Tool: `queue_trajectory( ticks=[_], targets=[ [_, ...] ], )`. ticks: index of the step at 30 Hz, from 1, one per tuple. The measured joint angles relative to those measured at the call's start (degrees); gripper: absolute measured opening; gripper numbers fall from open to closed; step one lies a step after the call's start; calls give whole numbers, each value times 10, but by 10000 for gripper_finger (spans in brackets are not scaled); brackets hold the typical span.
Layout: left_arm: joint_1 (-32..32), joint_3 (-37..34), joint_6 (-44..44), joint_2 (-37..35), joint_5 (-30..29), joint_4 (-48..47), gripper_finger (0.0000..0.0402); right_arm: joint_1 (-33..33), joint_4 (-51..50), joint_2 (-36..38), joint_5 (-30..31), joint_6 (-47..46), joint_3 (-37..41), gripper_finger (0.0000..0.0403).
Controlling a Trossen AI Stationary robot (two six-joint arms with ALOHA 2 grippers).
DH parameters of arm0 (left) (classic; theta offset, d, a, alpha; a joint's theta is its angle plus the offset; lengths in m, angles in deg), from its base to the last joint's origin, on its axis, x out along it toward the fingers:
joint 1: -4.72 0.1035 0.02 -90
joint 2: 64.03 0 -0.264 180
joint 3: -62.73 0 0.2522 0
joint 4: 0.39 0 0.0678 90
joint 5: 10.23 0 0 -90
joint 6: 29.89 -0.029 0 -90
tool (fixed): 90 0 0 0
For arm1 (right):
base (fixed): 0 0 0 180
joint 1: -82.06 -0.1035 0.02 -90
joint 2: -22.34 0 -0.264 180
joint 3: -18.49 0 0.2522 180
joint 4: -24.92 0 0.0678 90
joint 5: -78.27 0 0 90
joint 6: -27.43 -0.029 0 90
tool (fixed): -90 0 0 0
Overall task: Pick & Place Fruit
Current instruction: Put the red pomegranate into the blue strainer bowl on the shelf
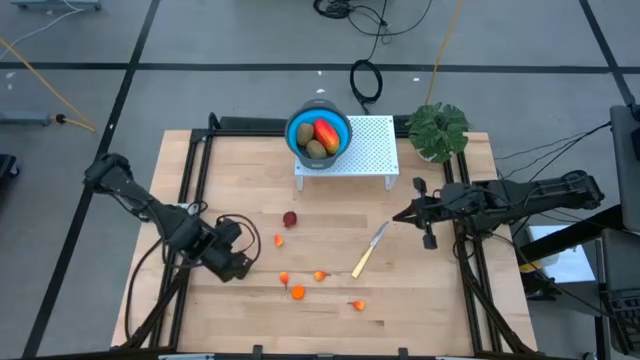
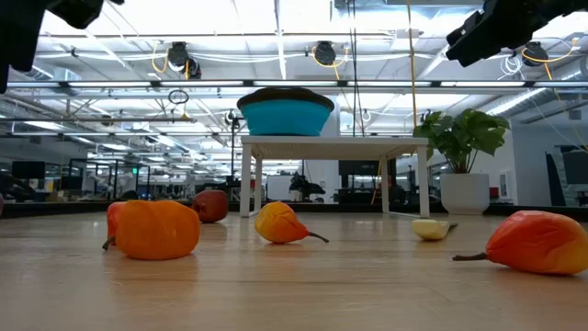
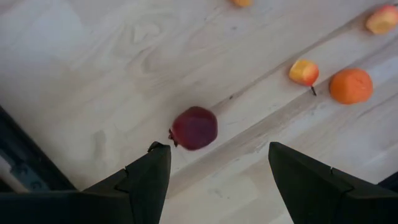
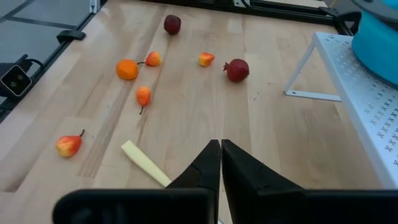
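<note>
- Left tool [image 1: 240, 262]: well above the surface [image 1: 240, 190], fingers [image 3: 146, 180] spread wide, nothing between them. Its wrist view shows a dark red fruit [image 3: 194, 127] on the wood just ahead of the gap, nearer one finger, not touching it. The high view hides this fruit under the arm.
- Right tool [image 1: 398, 215]: raised above the surface, fingers [image 4: 208, 168] closed together, nothing held. The knife [image 1: 368, 249] lies just ahead of its tip.
- Second dark red fruit [image 1: 290, 219]: loose on the surface between the two tools, seen from overhead and in the right wrist view.
- Small orange pieces [image 1: 297, 292]: scattered on the wood between the tools, beyond the left tool's fingers. The low view shows them large in the foreground, stems visible; overhead they are mere dots.
- Bowl [image 1: 296, 134]: blue, on a white perforated stand [image 1: 370, 150], well beyond both tools. Only the high view shows its contents: a red-yellow fruit [image 1: 326, 132] and brown-green fruit [image 1: 316, 150]. The low view shows only its outer wall.
- Plant [image 1: 438, 128]: at the surface's corner beside the stand.
</note>
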Motion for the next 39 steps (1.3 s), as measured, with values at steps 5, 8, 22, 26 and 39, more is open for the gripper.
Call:
queue_trajectory(
  ticks=[5, 8, 22, 26, 39],
  targets=[
    [-37, 0, -34, 25, -41, 10, 271, 0, -1, 3, 0, 8, 1, 1],
    [-58, 0, -66, 56, -43, 12, 271, 0, 0, 3, 0, 15, 1, 2],
    [-100, 0, -148, 193, -74, 12, 271, 0, 0, 3, 0, 15, 1, 1],
    [-105, 0, -161, 198, -80, 12, 271, 0, 0, 3, 0, 14, 1, 1],
    [-108, -17, -209, 197, -86, 43, 271, 0, 0, 2, 2, 14, 1, 2]
  ],
)
